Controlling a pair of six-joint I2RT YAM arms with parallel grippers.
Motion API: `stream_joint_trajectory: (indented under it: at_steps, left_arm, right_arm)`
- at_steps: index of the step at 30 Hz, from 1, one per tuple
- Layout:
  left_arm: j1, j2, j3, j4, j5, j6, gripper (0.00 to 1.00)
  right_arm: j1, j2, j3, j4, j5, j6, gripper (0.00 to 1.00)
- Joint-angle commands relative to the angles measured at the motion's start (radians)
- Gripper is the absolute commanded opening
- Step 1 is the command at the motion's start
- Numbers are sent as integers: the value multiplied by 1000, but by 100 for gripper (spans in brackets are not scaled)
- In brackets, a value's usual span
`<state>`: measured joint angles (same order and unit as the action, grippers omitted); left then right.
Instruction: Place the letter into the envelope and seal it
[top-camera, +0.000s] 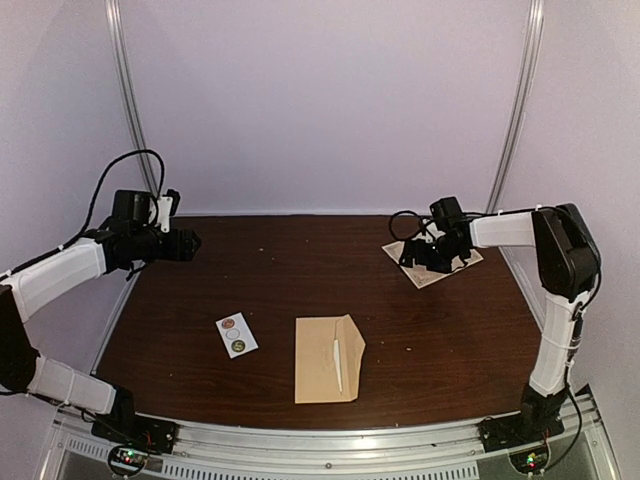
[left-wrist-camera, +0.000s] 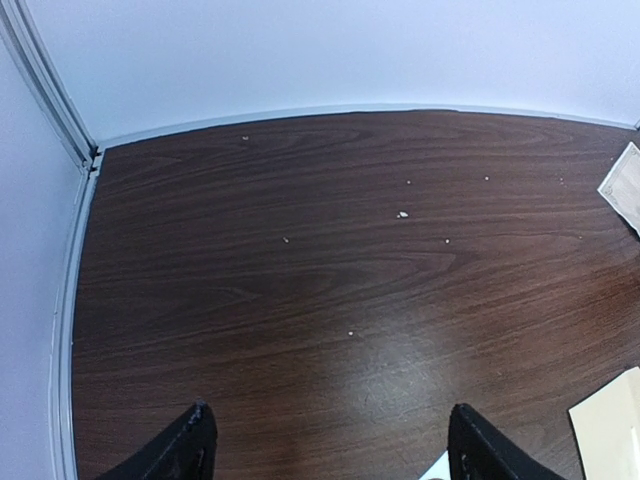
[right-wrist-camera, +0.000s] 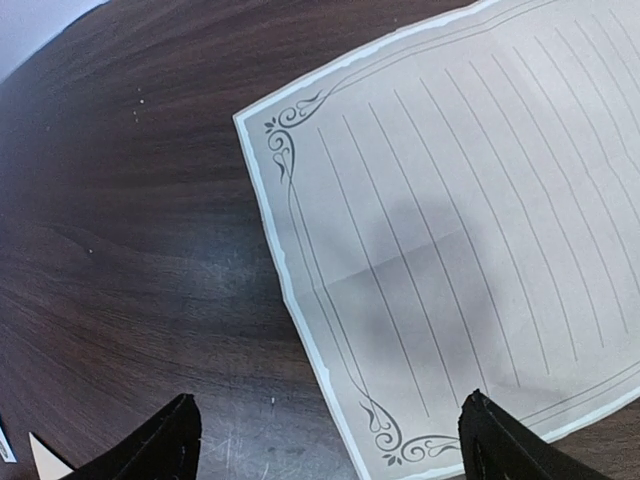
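**A:** What does the overhead view give?

**B:** The envelope (top-camera: 325, 360) lies flat on the table (top-camera: 300, 270) near the front edge, about midway between the two arms. Its pointed flap is toward the right. A white sticker card (top-camera: 237, 335) sits just left of it, not touching. The letter (top-camera: 428, 277) is at the far right of the table, well apart from the envelope, with the right gripper (top-camera: 414, 264) low over it. The left gripper (top-camera: 190, 243) hangs above the far left side with nothing in it.

**A:** And the left wrist camera?

**B:** Both fingers stand wide apart over bare table scattered with pale crumbs (left-wrist-camera: 402, 214). A tan corner of the envelope shows at the lower right edge, and a corner of the letter at the right edge.

**A:** The right wrist?

**B:** Its jaws are spread wide and empty. The lined sheet with its ornamental border lies flat beneath them, a faint crease across it. Whether the fingertips touch the paper, I cannot tell.
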<state>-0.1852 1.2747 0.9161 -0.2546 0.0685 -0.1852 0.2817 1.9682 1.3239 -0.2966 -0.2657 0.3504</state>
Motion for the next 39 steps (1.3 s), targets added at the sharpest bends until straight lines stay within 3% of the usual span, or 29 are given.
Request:
stream_joint_trajectory:
  at_steps: [1, 14, 22, 31, 36, 39]
  left_arm:
    - [-2, 18, 20, 43, 14, 18, 81]
    - [-2, 22, 20, 44, 23, 16, 81]
    - [-2, 22, 13, 48, 51, 8, 81]
    - [-26, 37, -3, 62, 131, -13, 78]
    - [-127, 54, -6, 57, 119, -81, 78]
    - [-226, 65, -2, 61, 106, -163, 77]
  right_arm:
    - [-7, 24, 10, 54, -65, -1, 89]
    - [-6, -79, -275, 140, -144, 74, 87]
    - [43, -286, -589, 225, -228, 217, 86]
    - [272, -546, -935, 436, -248, 511, 86]
    - [430, -674, -980, 472, -201, 640, 86]
    - [456, -750, -925, 378, -173, 628, 86]
